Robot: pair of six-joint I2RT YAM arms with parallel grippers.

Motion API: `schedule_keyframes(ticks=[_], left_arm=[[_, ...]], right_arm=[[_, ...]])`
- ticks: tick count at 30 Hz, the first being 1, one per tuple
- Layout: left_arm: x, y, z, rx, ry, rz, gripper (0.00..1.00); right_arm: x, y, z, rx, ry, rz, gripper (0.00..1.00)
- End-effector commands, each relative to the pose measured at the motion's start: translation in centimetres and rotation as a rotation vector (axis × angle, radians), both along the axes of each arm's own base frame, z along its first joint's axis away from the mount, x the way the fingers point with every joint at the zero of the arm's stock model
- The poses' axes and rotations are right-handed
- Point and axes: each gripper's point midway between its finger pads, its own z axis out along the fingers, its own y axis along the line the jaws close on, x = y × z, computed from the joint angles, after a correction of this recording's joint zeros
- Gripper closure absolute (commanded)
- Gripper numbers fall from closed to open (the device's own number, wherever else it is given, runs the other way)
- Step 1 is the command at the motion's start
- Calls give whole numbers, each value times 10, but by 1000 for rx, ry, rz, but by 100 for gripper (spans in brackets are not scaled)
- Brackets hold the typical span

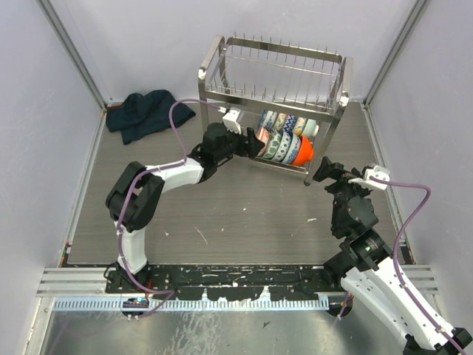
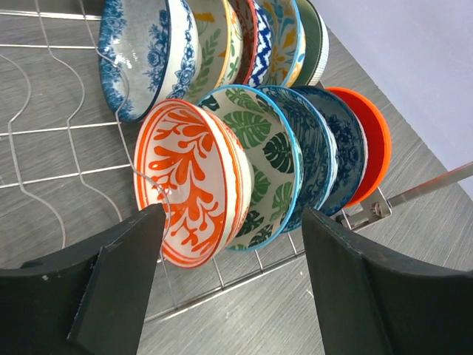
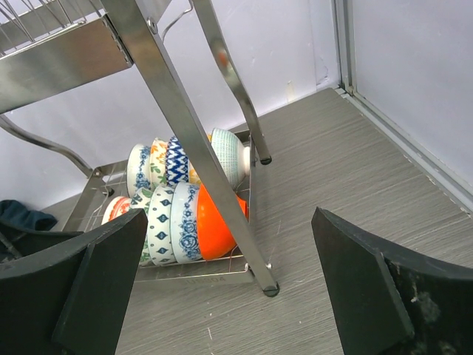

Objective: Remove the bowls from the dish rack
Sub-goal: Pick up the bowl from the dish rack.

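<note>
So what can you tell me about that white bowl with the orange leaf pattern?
The white bowl has orange leafy swirls inside and an orange rim, and looks like glazed ceramic. It stands on edge on the dish rack's lower wire shelf, first in its row, leaning against a green-leaf bowl behind it.
</note>
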Motion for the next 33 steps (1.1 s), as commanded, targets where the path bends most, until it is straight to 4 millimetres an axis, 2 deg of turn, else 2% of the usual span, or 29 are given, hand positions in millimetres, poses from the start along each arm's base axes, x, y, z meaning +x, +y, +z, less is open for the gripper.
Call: schedule_keyframes(ticks=[1,8,21,33], left_arm=[[13,-14,23,-85,-51,-34,20],[24,-11,17,-205,-5,-71,29],[25,-7,-1,-224,27,-44,36],[25,9,-24,-272,50,51,41]], right_arm=[[0,3,4,19,-17,13,0],[-2,2,7,27,-30,19,0],[-3,3,8,28,-35,25,0],[-2,3,7,28,-35,27,0]])
